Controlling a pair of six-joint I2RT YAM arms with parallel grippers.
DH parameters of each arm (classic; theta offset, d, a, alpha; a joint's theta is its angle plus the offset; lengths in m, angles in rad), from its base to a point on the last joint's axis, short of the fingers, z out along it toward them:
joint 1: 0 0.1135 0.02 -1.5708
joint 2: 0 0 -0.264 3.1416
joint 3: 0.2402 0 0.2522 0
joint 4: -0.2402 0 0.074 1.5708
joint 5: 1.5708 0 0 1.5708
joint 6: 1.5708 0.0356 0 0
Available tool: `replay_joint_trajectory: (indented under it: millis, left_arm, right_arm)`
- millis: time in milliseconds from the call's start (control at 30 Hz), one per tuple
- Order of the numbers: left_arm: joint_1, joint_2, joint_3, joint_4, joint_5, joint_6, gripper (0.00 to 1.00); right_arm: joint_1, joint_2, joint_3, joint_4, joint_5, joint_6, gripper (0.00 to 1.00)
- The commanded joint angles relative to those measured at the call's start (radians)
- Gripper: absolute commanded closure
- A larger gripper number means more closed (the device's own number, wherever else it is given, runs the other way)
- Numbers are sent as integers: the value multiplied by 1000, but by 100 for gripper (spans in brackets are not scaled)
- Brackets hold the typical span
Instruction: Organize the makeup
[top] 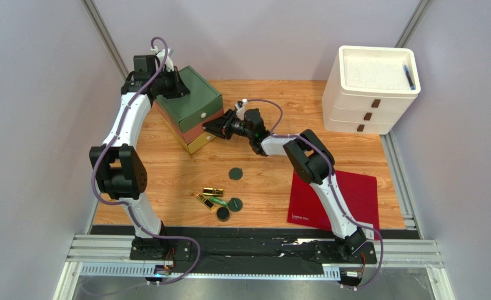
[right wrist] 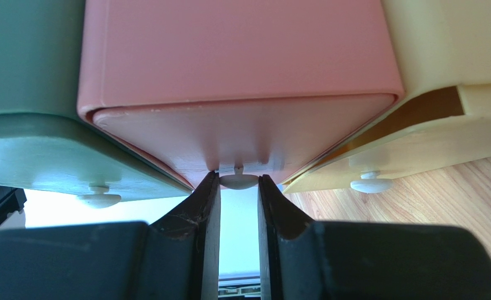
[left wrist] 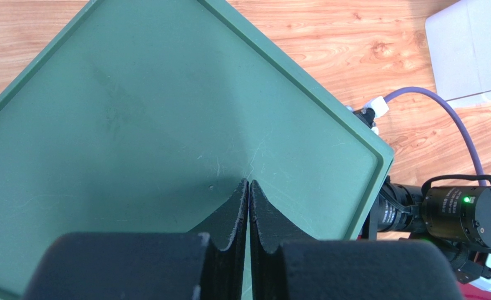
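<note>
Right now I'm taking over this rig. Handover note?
Left gripper: jaws shut, at the green top of the drawer box.
Right gripper: jaws shut on the knob of the pink drawer, which looks closed.
Loose on the table: compacts, gold tubes, green tube.
Done: drawer gripped, not yet opened.
Left: open it fully, stow all makeup.

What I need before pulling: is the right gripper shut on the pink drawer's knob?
Apparently shut: the right gripper has both fingers touching the white knob.
</note>
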Motion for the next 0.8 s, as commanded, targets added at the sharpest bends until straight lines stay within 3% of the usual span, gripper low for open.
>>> replay_joint_trajectory:
  millis: [0, 400, 767]
  left_arm:
    - [-2, 32, -53, -137, -32, 38, 93]
    - [0, 34, -51, -132, -37, 33, 93]
    - [0, 57, -47, -134, -35, 38, 93]
  right_arm:
    - [5, -22, -8, -1, 63, -24, 87]
    - [-1, -128, -176, 41, 67, -6, 92]
    - [-11, -313, -468, 142, 93, 56, 93]
